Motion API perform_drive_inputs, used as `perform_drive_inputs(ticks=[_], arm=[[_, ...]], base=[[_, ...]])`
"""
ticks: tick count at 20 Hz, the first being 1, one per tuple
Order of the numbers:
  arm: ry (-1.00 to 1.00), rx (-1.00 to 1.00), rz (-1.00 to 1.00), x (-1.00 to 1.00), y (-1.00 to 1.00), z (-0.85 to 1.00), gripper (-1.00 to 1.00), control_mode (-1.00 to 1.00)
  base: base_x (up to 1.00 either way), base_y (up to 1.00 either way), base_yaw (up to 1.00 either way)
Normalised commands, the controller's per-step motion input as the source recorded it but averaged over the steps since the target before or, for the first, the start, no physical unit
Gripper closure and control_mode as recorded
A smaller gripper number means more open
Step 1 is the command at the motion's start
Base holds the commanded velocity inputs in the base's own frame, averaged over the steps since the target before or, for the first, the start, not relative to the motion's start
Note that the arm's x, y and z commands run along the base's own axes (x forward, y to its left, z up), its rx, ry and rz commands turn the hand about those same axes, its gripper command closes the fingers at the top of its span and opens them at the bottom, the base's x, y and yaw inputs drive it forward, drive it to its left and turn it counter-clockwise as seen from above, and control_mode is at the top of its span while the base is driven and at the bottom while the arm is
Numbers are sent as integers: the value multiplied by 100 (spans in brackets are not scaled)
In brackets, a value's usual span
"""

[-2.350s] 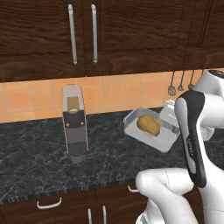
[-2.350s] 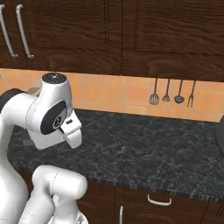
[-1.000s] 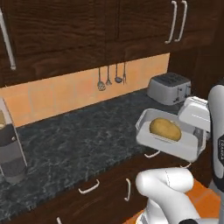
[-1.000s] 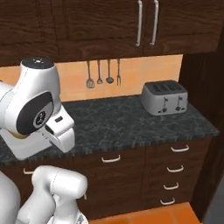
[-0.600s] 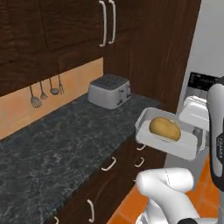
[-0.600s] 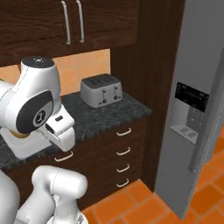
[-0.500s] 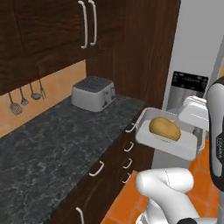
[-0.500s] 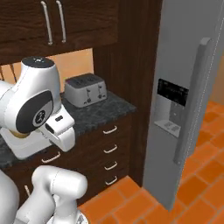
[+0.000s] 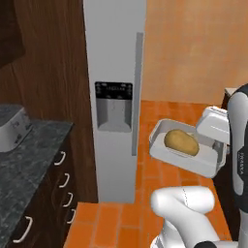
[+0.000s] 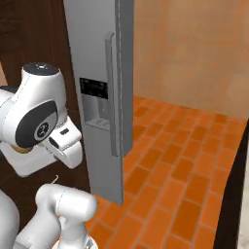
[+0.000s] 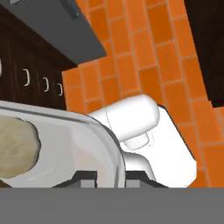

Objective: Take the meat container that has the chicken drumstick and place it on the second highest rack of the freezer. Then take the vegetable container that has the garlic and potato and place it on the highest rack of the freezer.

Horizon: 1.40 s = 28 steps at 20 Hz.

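Gripper [image 11: 110, 175] clamped on the rim of a pale tray [image 9: 185, 156] that carries a potato [image 9: 181, 142], held in the air above the orange tiled floor [image 10: 180, 170], near a tall grey freezer [image 9: 115, 97] whose door is open

Even, flat rendered light; soft faint shadows; no glare; slight blur; hand view close-up soft.

arm: raised, elbow bent | hand [image 11: 109, 177]: clamped on tray rim
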Motion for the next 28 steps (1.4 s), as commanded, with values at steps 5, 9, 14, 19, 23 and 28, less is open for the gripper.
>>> perform_drive_inputs(ticks=[5,9,14,19,23,28], arm=[[0,0,0,0,0,0,100,100],[0,0,0,0,0,0,100,100],[0,0,0,0,0,0,100,100],[0,0,0,0,0,0,100,100],[0,0,0,0,0,0,100,100],[0,0,0,0,0,0,100,100]], base=[[43,-75,-48],[97,-18,-23],[100,-38,-4],[100,-58,0],[100,-54,3],[100,-38,30]])
